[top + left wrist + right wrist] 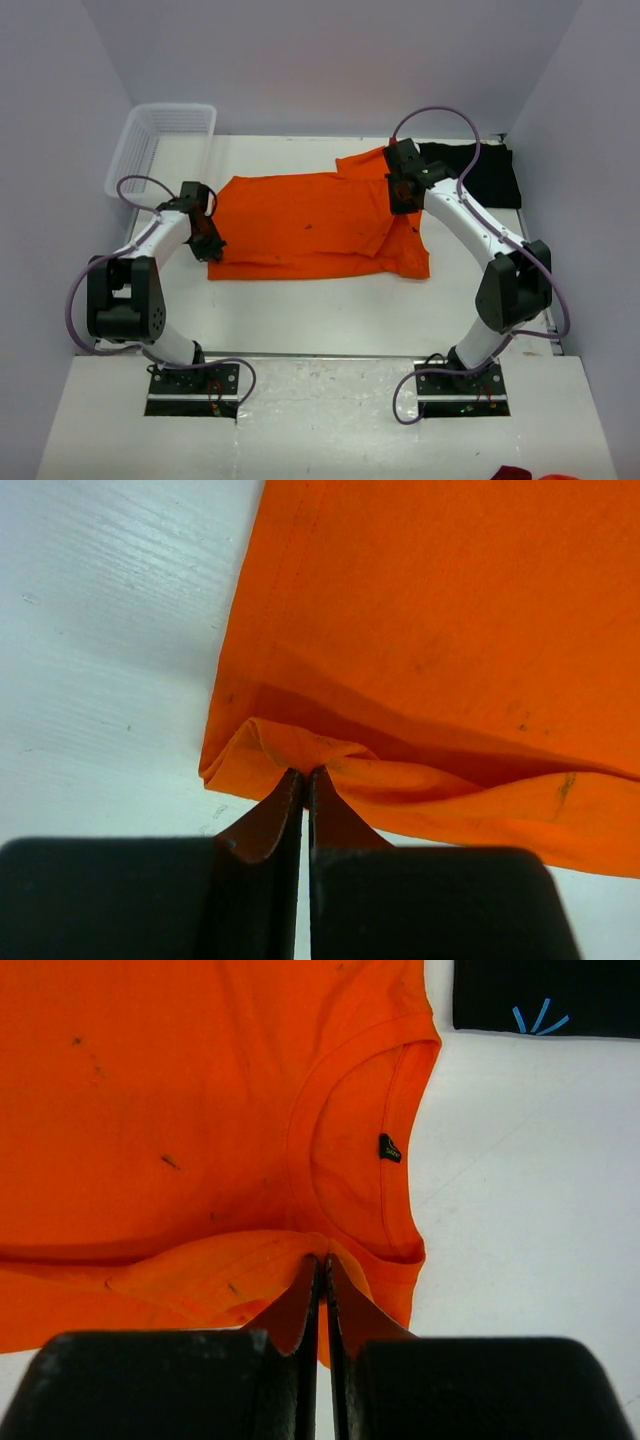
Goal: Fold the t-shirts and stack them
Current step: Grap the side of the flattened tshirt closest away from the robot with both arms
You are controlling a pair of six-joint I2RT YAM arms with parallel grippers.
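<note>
The orange t-shirt (300,225) lies spread across the middle of the table, its right part folded over. My left gripper (205,232) is shut on the shirt's left hem corner (290,755), pinching a raised fold. My right gripper (403,190) is shut on the shirt's edge (300,1250) beside the collar (385,1175). The black t-shirt (490,175) lies folded at the back right, behind the right arm; its corner shows in the right wrist view (545,995).
A white mesh basket (160,145) stands at the table's back left corner. Bare white table (330,310) lies in front of the orange shirt. Red and orange cloth (530,474) shows at the bottom right edge.
</note>
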